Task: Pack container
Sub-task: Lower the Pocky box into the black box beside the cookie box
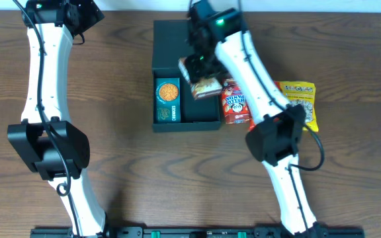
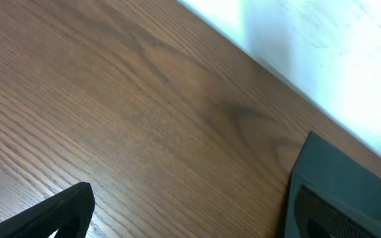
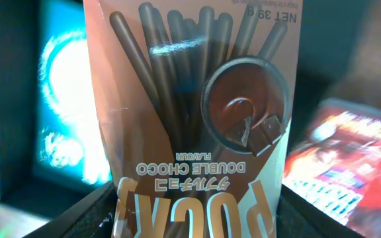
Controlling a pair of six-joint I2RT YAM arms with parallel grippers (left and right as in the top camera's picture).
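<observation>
The black container (image 1: 207,122) lies open at the table's middle back, its flap lid (image 1: 169,36) folded away behind it. A teal snack carton with an orange circle (image 1: 167,100) lies in its left half and shows blurred in the right wrist view (image 3: 61,112). My right gripper (image 1: 200,74) is shut on a brown Pocky box (image 1: 204,82) and holds it over the container's right half; the box fills the right wrist view (image 3: 190,119). My left gripper (image 1: 88,16) hovers over bare table at the back left, and its fingers (image 2: 190,228) stand wide apart with nothing between them.
A red snack packet (image 1: 235,100) lies just right of the container and shows in the right wrist view (image 3: 349,165). A yellow packet (image 1: 299,99) lies further right, partly under the right arm. The container's lid corner (image 2: 349,178) shows in the left wrist view.
</observation>
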